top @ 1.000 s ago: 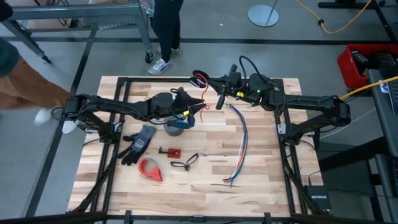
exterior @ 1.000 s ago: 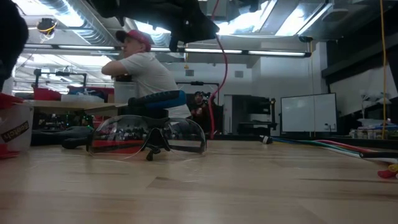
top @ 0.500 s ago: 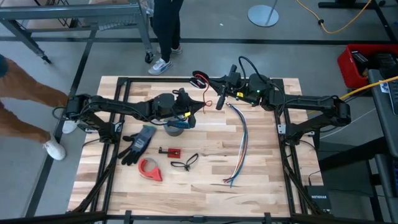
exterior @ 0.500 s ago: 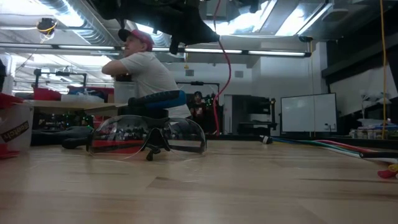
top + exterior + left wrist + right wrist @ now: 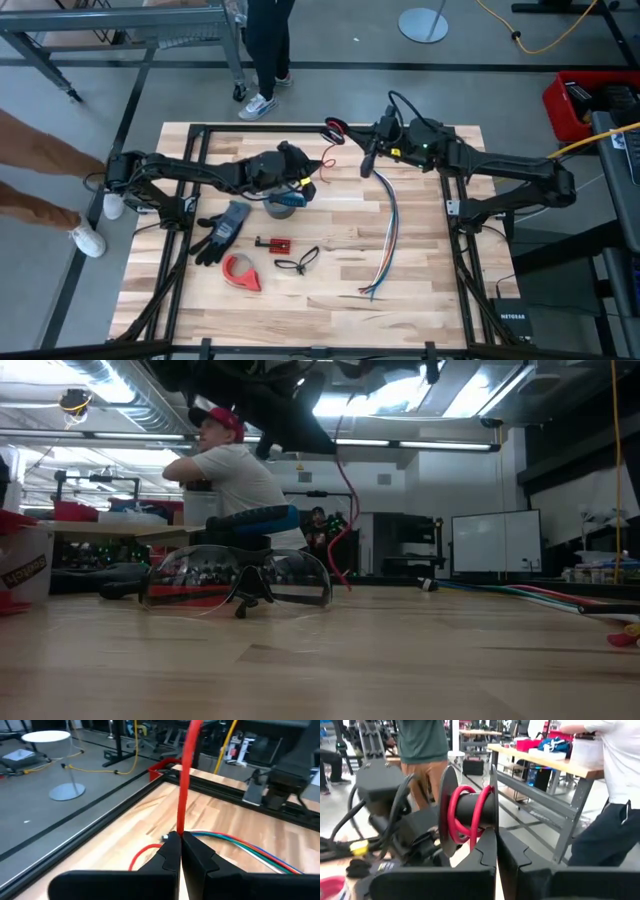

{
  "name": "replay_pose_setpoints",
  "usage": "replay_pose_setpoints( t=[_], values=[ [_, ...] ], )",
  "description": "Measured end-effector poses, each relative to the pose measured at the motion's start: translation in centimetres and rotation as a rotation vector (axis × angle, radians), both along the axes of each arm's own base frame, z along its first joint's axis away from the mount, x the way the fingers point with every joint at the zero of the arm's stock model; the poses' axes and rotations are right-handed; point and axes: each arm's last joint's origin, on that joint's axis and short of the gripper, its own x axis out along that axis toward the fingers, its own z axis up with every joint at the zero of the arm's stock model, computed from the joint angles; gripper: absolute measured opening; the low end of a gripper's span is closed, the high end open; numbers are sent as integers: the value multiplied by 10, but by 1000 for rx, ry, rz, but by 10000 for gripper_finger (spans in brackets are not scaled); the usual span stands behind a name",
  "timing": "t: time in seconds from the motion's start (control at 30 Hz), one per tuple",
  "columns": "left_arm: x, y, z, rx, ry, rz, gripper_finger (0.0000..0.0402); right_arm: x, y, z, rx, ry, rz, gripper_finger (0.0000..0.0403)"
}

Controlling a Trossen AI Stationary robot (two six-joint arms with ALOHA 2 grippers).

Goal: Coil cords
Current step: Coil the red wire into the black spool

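The red cord (image 5: 325,150) runs between my two grippers above the table's far middle. One end is wound as a small coil (image 5: 467,812) on a black spool (image 5: 470,805), with my right gripper (image 5: 496,832) shut below it; in the high view that coil (image 5: 333,126) is beside my right gripper (image 5: 345,128). My left gripper (image 5: 180,842) is shut on the cord's straight run (image 5: 186,780), nearer the table's middle (image 5: 312,170). In the low view the cord (image 5: 345,490) hangs down from above. My left gripper pinches the red cord (image 5: 180,827) between its two fingertips, along its loose run. The cord rises straight and taut from the fingers, and a slack red loop (image 5: 142,855) lies past them. My right gripper is shut at the black spool's lower edge (image 5: 492,827), with the fingers about level. The spool is clear of the table, and its own body hides the exact spot.
On the table lie a multicoloured wire bundle (image 5: 388,225), a grey tape roll (image 5: 285,200), a black glove (image 5: 222,230), a red tape dispenser (image 5: 240,272) and safety glasses (image 5: 240,575). People stand beyond the table's far edge (image 5: 265,40).
My right gripper has moved toward the table's right edge, carrying the coil with it. The hanging run of red cord has shifted and swung in the low view. My left hand has tipped slightly downward.
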Motion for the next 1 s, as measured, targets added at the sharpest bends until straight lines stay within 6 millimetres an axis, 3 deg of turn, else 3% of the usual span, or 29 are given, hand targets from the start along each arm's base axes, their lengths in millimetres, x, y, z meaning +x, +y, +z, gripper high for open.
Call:
replay_pose_setpoints(
  t=[0.6, 1.0],
  values=[
    [-13, 16, 8, -10, 23, 55, 0, -13, 2, -23, 63, 282, -17, 1],
    [-23, 13, 28, -4, -50, 28, 0, 13, -4, -55, 89, 426, -28, 1]
  ],
)
